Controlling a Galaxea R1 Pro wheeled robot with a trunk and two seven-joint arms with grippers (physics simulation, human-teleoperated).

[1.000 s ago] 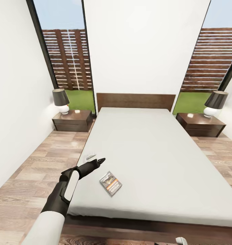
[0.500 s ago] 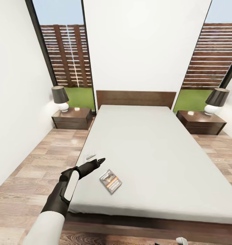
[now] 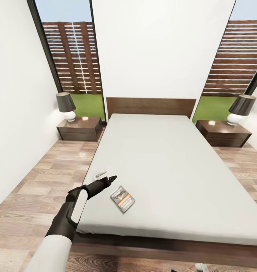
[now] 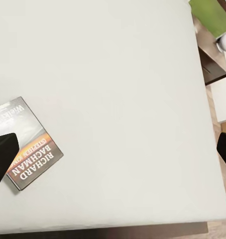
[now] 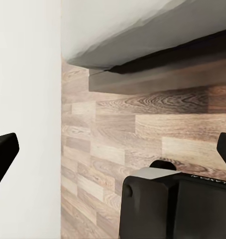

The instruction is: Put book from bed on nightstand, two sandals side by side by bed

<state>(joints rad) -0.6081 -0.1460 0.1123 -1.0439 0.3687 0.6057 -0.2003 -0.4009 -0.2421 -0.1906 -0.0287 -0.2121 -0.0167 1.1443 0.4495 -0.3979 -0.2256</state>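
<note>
The book (image 3: 122, 199) lies flat on the light-grey mattress of the bed (image 3: 162, 158), close to its near left corner. In the left wrist view the book (image 4: 26, 149) shows its orange band and white lettering. My left gripper (image 3: 106, 176) hovers open just left of the book and slightly above it, with nothing between its fingers (image 4: 2, 158). My right gripper (image 5: 113, 149) is open and empty, low over the wood floor (image 5: 143, 124) beside the bed's dark frame (image 5: 158, 74). The nightstands (image 3: 79, 128) (image 3: 223, 134) flank the headboard. The sandals are out of view.
Each nightstand carries a lamp (image 3: 66, 106) (image 3: 239, 109) with a dark shade. Tall dark-framed windows stand behind them. A white wall (image 3: 15, 113) runs along the left, leaving a strip of floor (image 3: 41, 181) beside the bed. A dark part of the robot (image 5: 177, 204) sits under the right gripper.
The whole head view has shifted: bed, nightstands and book sit slightly higher in the picture, so the camera moved. The left arm holds its pose and the book lies where it was.
</note>
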